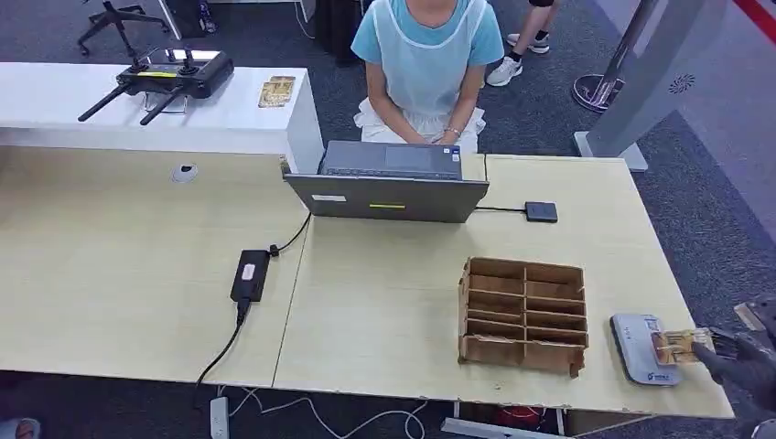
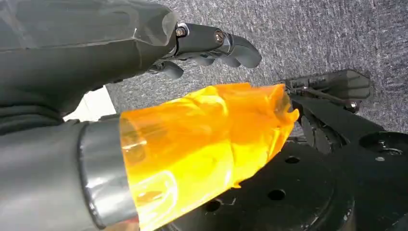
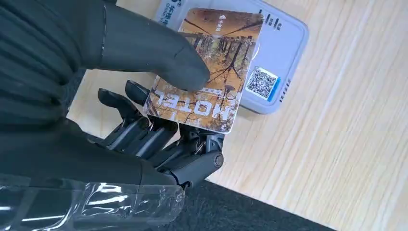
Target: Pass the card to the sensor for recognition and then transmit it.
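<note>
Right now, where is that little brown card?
The card is pinched in the robot's right hand, held over the grey sensor at the table's near right corner, just right of the cardboard organizer.

The desk (image 1: 137, 274) carries 1 laptop (image 1: 389, 183), 1 cardboard organiser (image 1: 522, 315), 1 grey sensor (image 1: 641, 349), 1 card (image 1: 679, 346), 1 power brick (image 1: 250, 274) and 1 small black box (image 1: 541, 211). 1 person (image 1: 426, 64) sits behind it. 1 controller (image 1: 169, 78) rests on the white counter (image 1: 55, 101).

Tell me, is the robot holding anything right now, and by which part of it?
Yes. The right hand holds the card by one end, thumb on its face and fingers beneath, over the sensor. The left hand holds nothing.
</note>
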Tool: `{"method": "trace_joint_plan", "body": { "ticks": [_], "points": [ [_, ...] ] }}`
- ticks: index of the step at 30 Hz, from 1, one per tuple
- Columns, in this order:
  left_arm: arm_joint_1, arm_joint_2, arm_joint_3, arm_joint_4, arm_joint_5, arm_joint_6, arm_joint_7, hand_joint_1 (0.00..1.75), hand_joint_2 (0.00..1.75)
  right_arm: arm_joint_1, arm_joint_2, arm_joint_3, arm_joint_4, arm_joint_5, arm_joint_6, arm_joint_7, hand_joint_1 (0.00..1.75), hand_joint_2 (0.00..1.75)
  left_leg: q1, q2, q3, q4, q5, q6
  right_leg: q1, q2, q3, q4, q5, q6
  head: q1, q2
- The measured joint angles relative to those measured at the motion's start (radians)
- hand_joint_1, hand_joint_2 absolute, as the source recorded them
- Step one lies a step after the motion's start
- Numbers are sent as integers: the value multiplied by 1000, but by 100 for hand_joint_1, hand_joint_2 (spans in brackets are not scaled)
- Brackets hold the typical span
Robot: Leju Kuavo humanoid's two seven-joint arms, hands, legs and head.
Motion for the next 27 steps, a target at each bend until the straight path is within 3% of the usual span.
{"method": "trace_joint_plan", "body": {
  "ticks": [14,27],
  "points": [
    [-2,2,0,0,6,-1,9,0,0,0,2,39,-1,1,-5,1,175,175,0,0,0,0,0,0,0,0,0,0,0,0,0,0],
    [-2,5,-8,0,18,0,12,0,0,0,2,60,-1,63,-83,34,175,175,0,0,0,0,0,0,0,0,0,0,0,0,0,0]
  ]
}}
